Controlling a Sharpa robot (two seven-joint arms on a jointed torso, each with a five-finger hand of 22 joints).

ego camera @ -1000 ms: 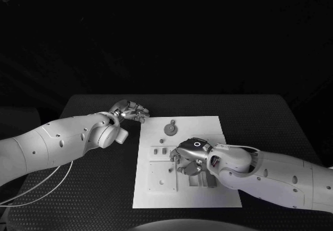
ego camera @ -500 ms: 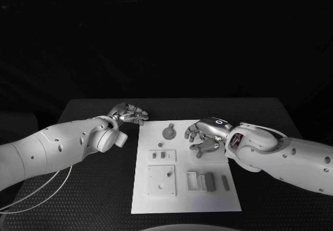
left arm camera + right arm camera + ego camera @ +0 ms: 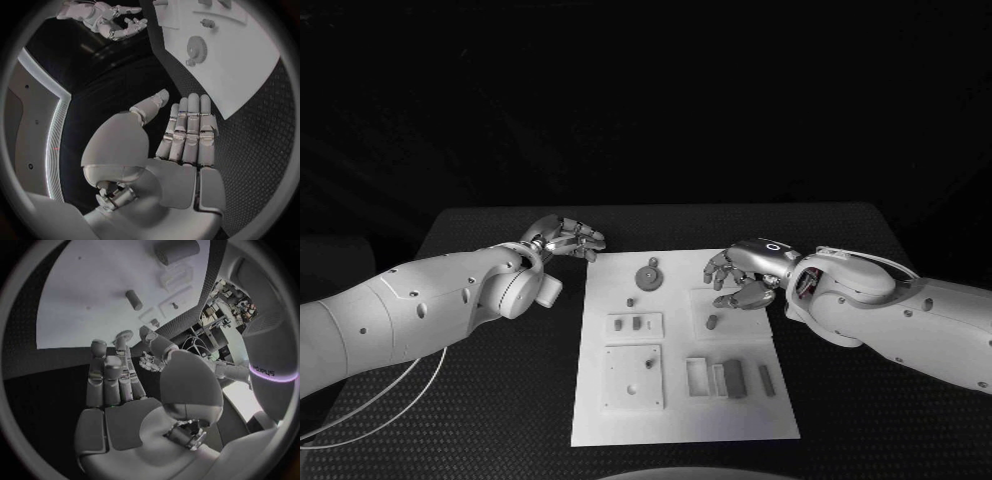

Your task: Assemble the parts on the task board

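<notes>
R hand (image 3: 741, 276) empty over task board (image 3: 684, 400), L hand (image 3: 567, 238) beside it

Black textured table (image 3: 488, 400) underneath.

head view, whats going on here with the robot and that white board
The robot faces a white task board carrying small grey parts. Its right hand hovers over the board's far right side, fingers loosely curled and holding nothing. Its left hand sits off the board's far left corner, also empty. A gear-shaped part lies near the far edge.
</notes>
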